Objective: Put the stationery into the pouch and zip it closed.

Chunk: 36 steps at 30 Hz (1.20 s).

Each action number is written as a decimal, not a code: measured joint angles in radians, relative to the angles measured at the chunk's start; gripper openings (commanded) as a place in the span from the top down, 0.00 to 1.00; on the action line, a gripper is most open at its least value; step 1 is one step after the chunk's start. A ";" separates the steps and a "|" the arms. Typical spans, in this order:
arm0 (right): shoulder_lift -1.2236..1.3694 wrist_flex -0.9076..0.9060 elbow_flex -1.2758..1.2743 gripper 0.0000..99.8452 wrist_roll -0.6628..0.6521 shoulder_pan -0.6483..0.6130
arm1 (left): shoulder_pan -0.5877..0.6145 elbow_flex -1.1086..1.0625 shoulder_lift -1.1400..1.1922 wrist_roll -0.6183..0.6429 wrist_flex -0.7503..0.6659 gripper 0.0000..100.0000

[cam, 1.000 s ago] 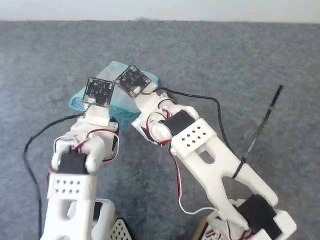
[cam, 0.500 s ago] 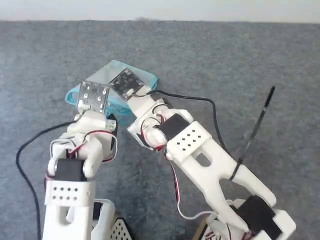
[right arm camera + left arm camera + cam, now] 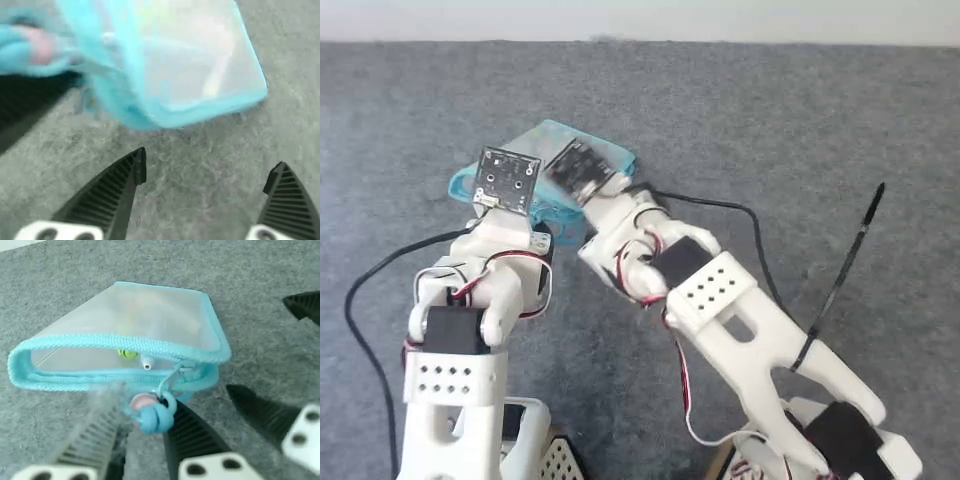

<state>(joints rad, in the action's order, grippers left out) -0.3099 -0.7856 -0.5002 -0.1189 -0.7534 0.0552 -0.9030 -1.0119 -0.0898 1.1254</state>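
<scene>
The pouch lay on the grey worktop just ahead of both arms. In the high view its long axis ran across the worktop, slanting from the near left to the far right. Its zippered long side faced back toward the arms. In the left wrist view the pouch had its mouth gaping along that side, with the slider near one end. Stationery showed inside the opening: a white tip and a small yellow-green piece.

The left gripper sat at the mouth, its jaws drawn in narrowly on the teal zipper pull, which lay between them against the black finger. A pink bit showed just beside the pull.

The right gripper hung just off the pouch, over bare worktop near a closed corner. Its jaws were spread wide and held nothing.

A black cable tie stood up from the right arm.
</scene>
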 measured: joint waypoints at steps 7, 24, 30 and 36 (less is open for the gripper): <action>0.000 -0.029 0.031 0.63 0.014 0.014 | 0.000 0.000 0.000 -0.018 0.000 0.99; 0.057 0.061 0.058 0.63 -0.137 -0.034 | 0.041 0.000 0.000 -0.068 0.000 0.99; 0.261 -0.006 0.229 0.63 -0.107 -0.026 | 0.041 0.000 0.000 -0.092 0.000 0.99; 0.288 -0.026 0.264 0.63 -0.078 -0.015 | 0.041 0.000 0.000 -0.173 0.017 0.99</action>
<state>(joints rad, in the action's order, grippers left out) -0.0215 -0.8117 -0.2363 -0.1972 -0.7687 0.0967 -0.9030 -1.0119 -0.2631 1.1423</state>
